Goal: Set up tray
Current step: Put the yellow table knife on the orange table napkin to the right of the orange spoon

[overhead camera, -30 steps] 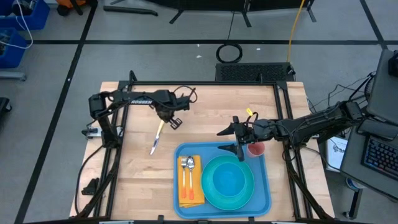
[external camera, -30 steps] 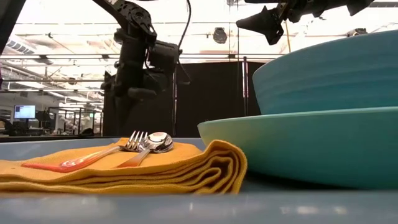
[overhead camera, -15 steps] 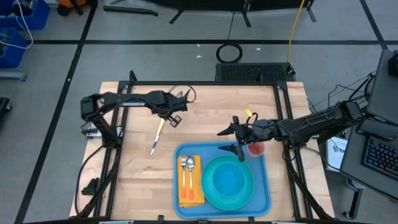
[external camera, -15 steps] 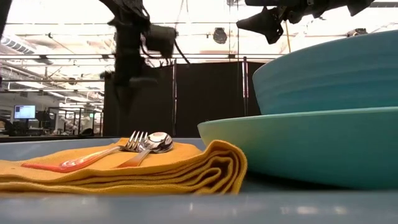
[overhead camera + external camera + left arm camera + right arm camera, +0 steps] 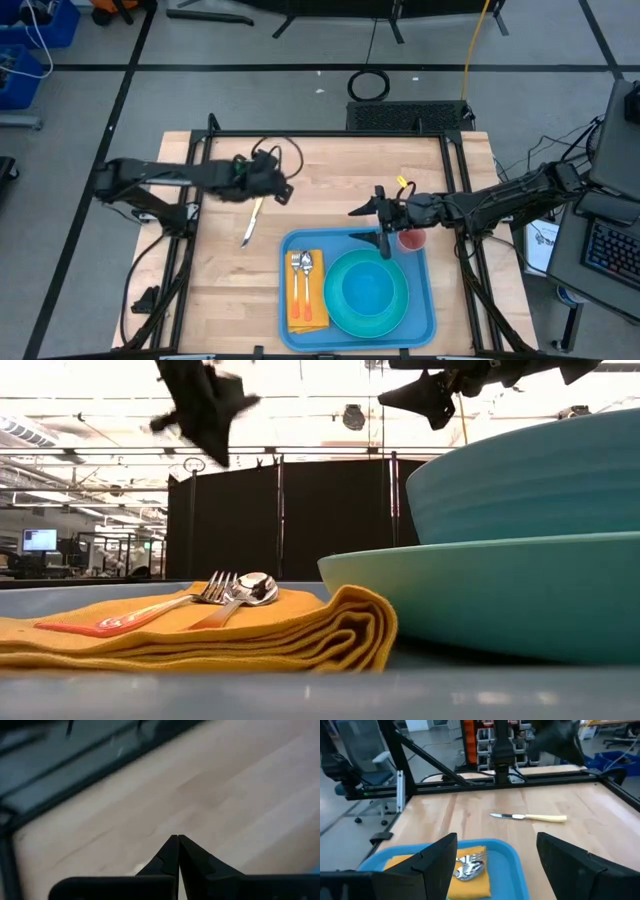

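Your tray (image 5: 296, 245) sits at the near middle of the wooden surface (image 5: 330, 190), and most of the setting looks to be in place. A folded orange napkin (image 5: 307, 300) lies along its left side with a fork (image 5: 296, 270) and a spoon (image 5: 307, 268) resting side by side on top. A round turquoise plate (image 5: 368, 292) fills the middle and right of the tray, and the low view shows a deeper bowl (image 5: 530, 480) of the same colour standing on it. A small red cup (image 5: 411, 240) stands at the tray's far right corner.

What seems left is the knife (image 5: 252, 221). It lies alone on the bare wood, apart from the tray and beyond its far left corner, blade pointing toward you.

Your left hand (image 5: 281, 194) hangs above the surface just beyond the knife's handle, its fingers pressed together and holding nothing. Your right hand (image 5: 372, 225) hovers over the tray's far edge beside the cup, fingers spread wide and empty.

The tray is smooth blue plastic, a flat rectangle with rounded corners and a raised rim. The napkin is soft cloth in thick rounded folds. Fork and spoon have shiny metal heads and orange handles, while the knife pairs a slim metal blade with a pale handle. The surface is light planked wood.
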Available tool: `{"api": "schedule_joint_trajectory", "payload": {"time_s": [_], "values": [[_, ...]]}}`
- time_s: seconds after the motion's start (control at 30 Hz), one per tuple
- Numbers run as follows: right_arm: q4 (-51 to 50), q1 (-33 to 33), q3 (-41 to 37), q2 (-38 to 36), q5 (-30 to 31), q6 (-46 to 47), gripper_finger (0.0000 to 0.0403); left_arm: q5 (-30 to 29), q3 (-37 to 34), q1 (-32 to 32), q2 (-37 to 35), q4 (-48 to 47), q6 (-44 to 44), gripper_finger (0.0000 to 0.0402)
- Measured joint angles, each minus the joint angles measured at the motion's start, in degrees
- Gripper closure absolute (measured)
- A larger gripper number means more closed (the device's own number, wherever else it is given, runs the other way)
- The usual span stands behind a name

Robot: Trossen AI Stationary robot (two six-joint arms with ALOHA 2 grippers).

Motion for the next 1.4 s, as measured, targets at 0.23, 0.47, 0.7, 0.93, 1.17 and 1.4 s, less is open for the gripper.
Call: {"api": "schedule_joint_trajectory", "payload": {"time_s": [0.23, 0.47, 0.7, 0.93, 1.17, 1.4], "values": [[-0.07, -0.15, 0.0, 0.0, 0.05, -1.94, 0.014, -22.03, -3.49, -12.68, -7.25, 12.17, 0.74, 0.0397], [-0.16, -0.3, 0.0, 0.46, -2.96, -2.53, 0.014, -31.2, -16.95, -18.6, -16.38, 14.72, -0.79, 0.0397], [-4.55, -2.29, 6.08, 4.83, -3.15, -4.99, 0.014, -27.08, -31.76, -28.08, -28.34, 34.76, 13.12, 0.0397], [-16.14, -6.25, 18.09, 13.78, -10.74, -10.48, 0.014, -11.88, -44.33, -33.89, -41.72, 57.3, 34.31, 0.0392], [-29.72, -9.22, 30.75, 22.56, -12.17, -20.21, 0.014, -1.03, -57.3, -36.63, -51.18, 80.17, 49.41, 0.0384], [-31.63, -13.58, 39.02, 27.55, -18.12, -24.13, 0.014, 2.85, -65.39, -36.88, -56.34, 83.48, 49.5, 0.0366]]}}
